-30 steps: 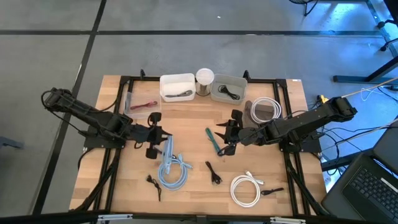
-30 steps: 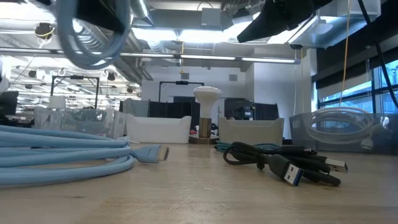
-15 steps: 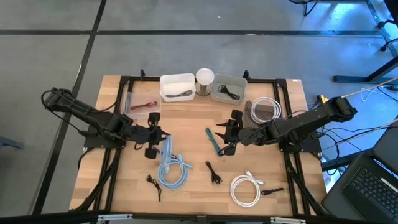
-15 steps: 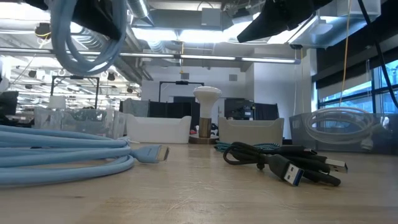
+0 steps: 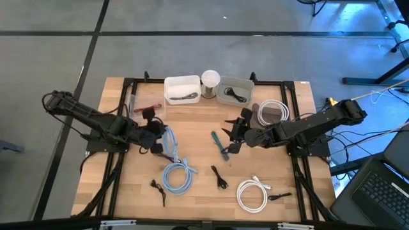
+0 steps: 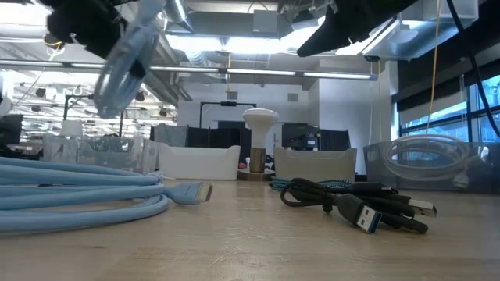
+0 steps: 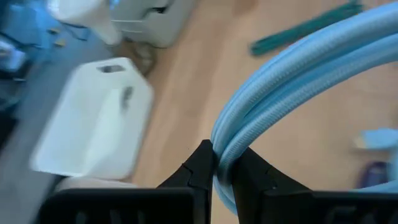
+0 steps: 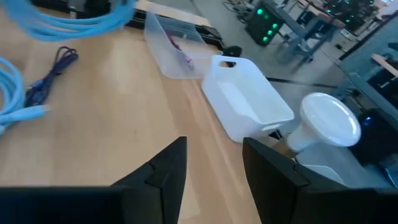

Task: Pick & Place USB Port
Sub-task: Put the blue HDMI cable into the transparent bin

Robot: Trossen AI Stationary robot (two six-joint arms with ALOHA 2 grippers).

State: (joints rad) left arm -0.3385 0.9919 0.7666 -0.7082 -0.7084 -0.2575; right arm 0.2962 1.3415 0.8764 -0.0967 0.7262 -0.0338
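A light blue USB cable (image 5: 177,176) lies coiled on the wooden table at the near left. A second light blue cable hangs from my left gripper (image 5: 160,137), which is shut on it above the table. In the low view the raised loop (image 6: 123,64) hangs tilted, and the other cable's strands and plug (image 6: 190,191) rest on the table. My right gripper (image 5: 229,137) hovers open over mid-table beside a green cable (image 5: 218,144), nothing between its fingers (image 8: 163,167). My left gripper pinches a bundle of two or three strands of the blue cable (image 7: 231,140) between its two fingers (image 7: 204,163), which lie across the strands. The fingers slant down, coming from the table's left. The gripped loop is lifted clear while the other cable's coil stays on the table.
At the far edge stand a white bin (image 5: 182,88), a round white lamp-like object (image 5: 210,79) and a grey bin (image 5: 234,91). A clear tray (image 5: 146,107) sits far left. White cable coils (image 5: 273,113) (image 5: 252,195) and black cables (image 5: 220,177) (image 5: 158,188) lie around.
My left gripper has shifted toward the table's far edge and rolled and tipped its wrist, still shut on the blue cable. The lifted loop has swung from hanging upright to a slant. My right gripper has turned slightly.
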